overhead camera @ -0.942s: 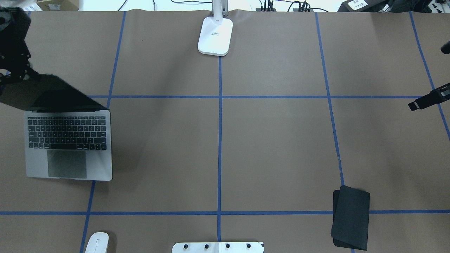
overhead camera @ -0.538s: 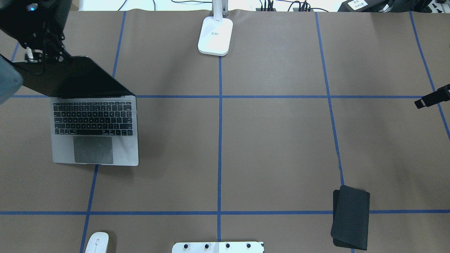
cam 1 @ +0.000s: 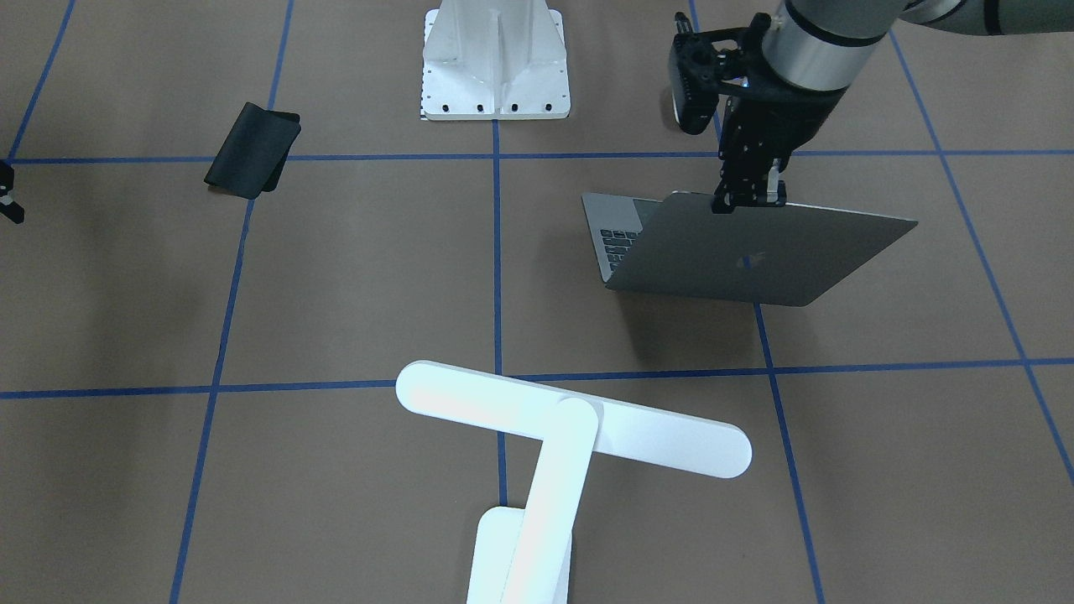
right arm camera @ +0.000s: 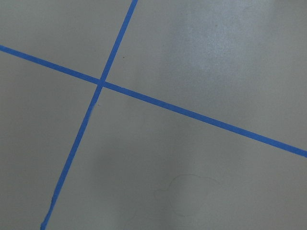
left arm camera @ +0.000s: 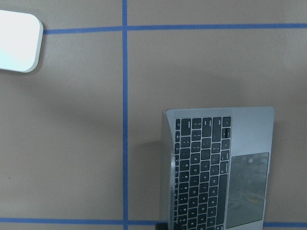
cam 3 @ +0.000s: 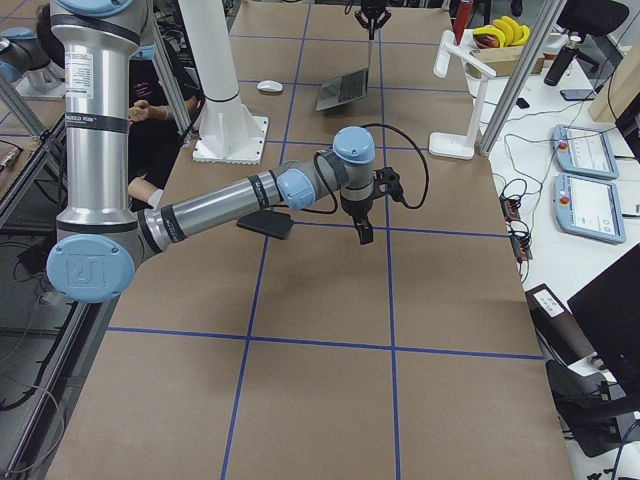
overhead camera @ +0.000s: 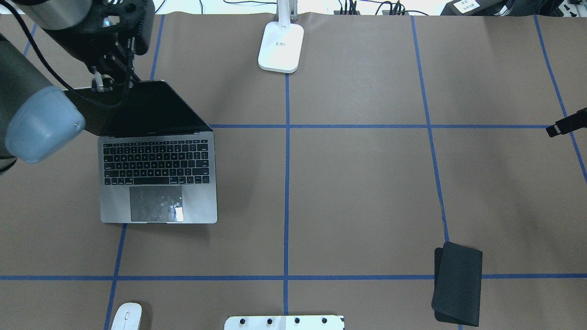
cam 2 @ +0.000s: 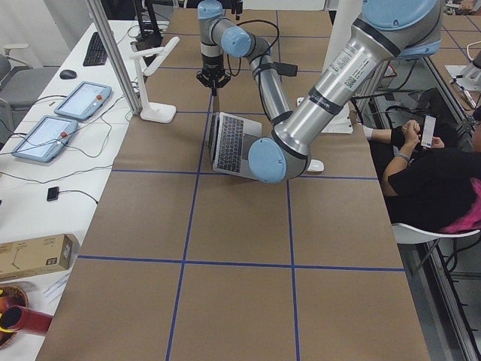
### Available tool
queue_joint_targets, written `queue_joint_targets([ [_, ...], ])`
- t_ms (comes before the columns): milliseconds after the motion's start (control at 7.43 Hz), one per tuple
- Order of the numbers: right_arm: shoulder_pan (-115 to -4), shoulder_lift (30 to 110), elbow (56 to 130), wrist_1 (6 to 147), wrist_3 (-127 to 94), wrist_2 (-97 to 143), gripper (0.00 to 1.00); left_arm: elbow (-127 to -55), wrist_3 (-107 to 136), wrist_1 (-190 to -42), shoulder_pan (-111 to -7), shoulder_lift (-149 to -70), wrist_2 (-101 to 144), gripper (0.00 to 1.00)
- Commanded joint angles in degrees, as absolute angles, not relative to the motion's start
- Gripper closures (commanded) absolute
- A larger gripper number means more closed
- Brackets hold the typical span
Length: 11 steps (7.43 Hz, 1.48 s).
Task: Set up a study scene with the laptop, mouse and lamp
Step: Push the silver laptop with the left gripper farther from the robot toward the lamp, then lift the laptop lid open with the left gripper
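We hold our left gripper [cam 1: 749,200] clamped on the lid edge of the slim grey-silver metal laptop [overhead camera: 158,183], open left of the large white desk lamp [overhead camera: 280,46], probably for carrying. Our right gripper [overhead camera: 565,125]: empty above the table; whether open or closed, we cannot tell.

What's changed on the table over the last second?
The left gripper, jaws shut on the screen's top edge, carried the open laptop toward the table's middle. The right gripper edged slightly outward. The mouse, lamp and black pad stayed put.
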<state>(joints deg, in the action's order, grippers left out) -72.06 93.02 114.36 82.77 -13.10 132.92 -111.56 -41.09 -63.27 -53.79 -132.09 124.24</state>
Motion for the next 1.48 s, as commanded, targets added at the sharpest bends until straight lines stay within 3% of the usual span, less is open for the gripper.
queue_joint_targets([
  [0,-72.2,92.6,114.3,83.2,-13.1,133.2,0.0,-107.2,-40.3,-67.6,-51.4,-135.1,120.0,0.91],
  [673,-73.0,93.1,114.2,83.2,-13.1,134.4,0.0,-102.0,-40.1,-71.1,-49.3,-139.3,110.5,0.91],
  [942,-73.4,93.2,114.1,83.2,-13.1,134.8,0.0,-96.9,-36.1,-75.9,-45.9,-140.2,109.4,0.91],
  [1345,-73.5,92.7,113.3,83.1,-13.1,134.8,0.0,-96.7,-35.9,-78.0,-45.3,-139.6,107.0,0.91],
])
